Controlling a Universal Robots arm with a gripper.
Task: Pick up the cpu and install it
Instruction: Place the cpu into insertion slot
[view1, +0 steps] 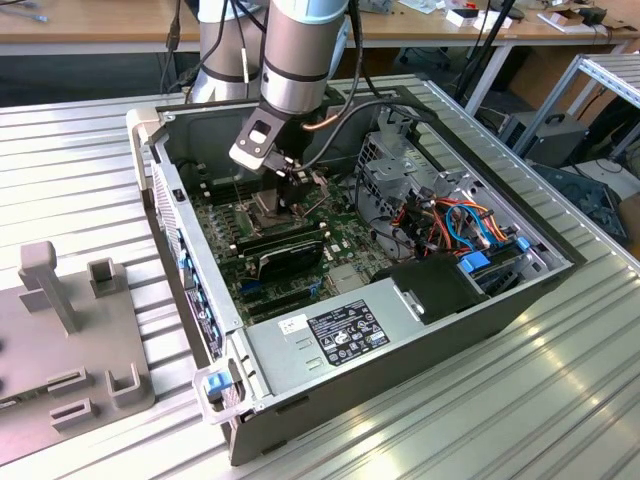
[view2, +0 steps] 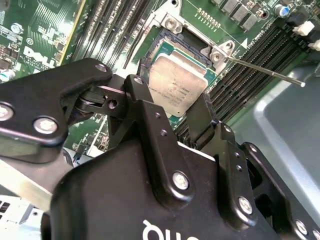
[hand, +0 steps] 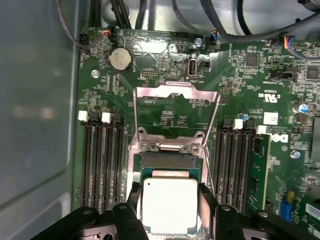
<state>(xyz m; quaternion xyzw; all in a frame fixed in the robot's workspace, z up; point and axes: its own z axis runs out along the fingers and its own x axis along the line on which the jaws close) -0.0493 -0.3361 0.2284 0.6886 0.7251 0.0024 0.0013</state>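
Black fingers (hand: 206, 197) of the tool (hand: 170, 194) are being pressed, apparently, against two opposite edges of the cpu (hand: 170, 212), which is being held flat over the socket (hand: 167, 160) on the green motherboard (hand: 240, 80), inside the open computer case (view1: 420, 362) on the worktop (view1: 70, 170).

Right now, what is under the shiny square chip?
The dark socket on the green board; its edge peeks out beside the chip. The socket's middle is covered by the chip, so whether they touch cannot be seen.
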